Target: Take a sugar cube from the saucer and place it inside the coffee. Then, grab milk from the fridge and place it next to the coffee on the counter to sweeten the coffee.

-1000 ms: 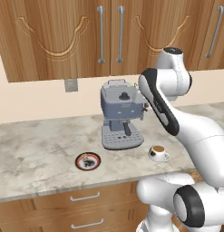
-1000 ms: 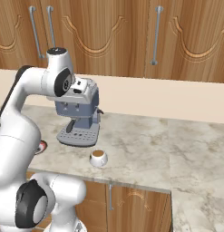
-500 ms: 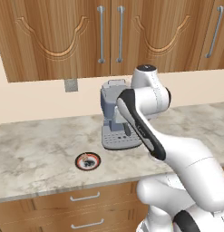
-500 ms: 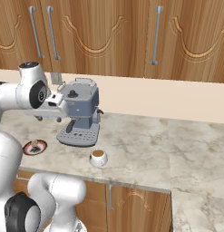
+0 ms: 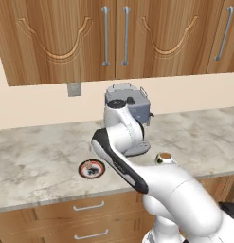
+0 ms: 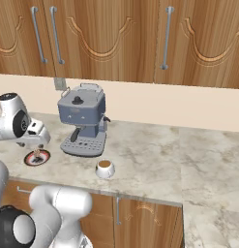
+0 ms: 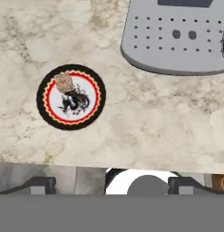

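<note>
The saucer, a white dish with a black rim and a red ring inside it, lies on the counter with the pale sugar cube on its upper left part. My gripper hangs above and to the right of it, open, with nothing between the widely spaced fingertips. From the right base view my hand hovers just over the saucer. The coffee, a white cup of brown liquid, stands to the right of the saucer; the cup peeks from behind my arm. The milk and the fridge are out of view.
A grey-blue coffee machine stands on the counter behind saucer and cup; its perforated drip tray is close to the saucer. Wooden wall cabinets hang above, drawers with silver handles sit below the counter edge.
The arm has swung left from the coffee cup side to above the saucer. The jaws now stand open. Saucer, cup and machine have not moved.
</note>
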Motion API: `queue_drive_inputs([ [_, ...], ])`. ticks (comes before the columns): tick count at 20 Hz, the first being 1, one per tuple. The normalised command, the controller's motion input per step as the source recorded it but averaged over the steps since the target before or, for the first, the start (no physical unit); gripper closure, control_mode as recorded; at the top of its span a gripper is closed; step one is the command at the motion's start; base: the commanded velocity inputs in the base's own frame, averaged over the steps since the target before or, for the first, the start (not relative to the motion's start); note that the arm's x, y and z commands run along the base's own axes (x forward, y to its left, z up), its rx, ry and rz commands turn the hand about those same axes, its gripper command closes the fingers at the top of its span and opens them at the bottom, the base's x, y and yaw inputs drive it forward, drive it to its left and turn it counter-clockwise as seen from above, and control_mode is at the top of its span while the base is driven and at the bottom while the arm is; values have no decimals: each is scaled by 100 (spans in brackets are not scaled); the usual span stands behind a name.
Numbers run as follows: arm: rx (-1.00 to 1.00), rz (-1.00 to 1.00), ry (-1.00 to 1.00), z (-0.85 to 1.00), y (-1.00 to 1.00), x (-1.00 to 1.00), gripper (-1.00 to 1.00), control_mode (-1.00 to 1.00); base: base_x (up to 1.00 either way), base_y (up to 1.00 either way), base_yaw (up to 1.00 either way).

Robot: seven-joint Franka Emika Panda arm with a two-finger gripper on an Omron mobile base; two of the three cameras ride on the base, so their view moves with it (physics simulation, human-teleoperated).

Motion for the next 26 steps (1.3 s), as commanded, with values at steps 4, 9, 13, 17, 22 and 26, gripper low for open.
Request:
queue_drive_inputs([
  [4,-10,0,19,-47,84,62,-100,-100,0,0,0],
  [9,-7,0,26,-43,22,7,-100,-100,0,0,0],
  [13,0,0,10,-61,29,24,-100,-100,0,0,0],
  [17,-3,0,0,-43,26,31,-100,-100,0,0,0],
  [22,-7,-1,0,-35,9,42,-100,-100,0,0,0],
  [26,0,-1,-1,-13,0,56,-100,-100,0,0,0],
])
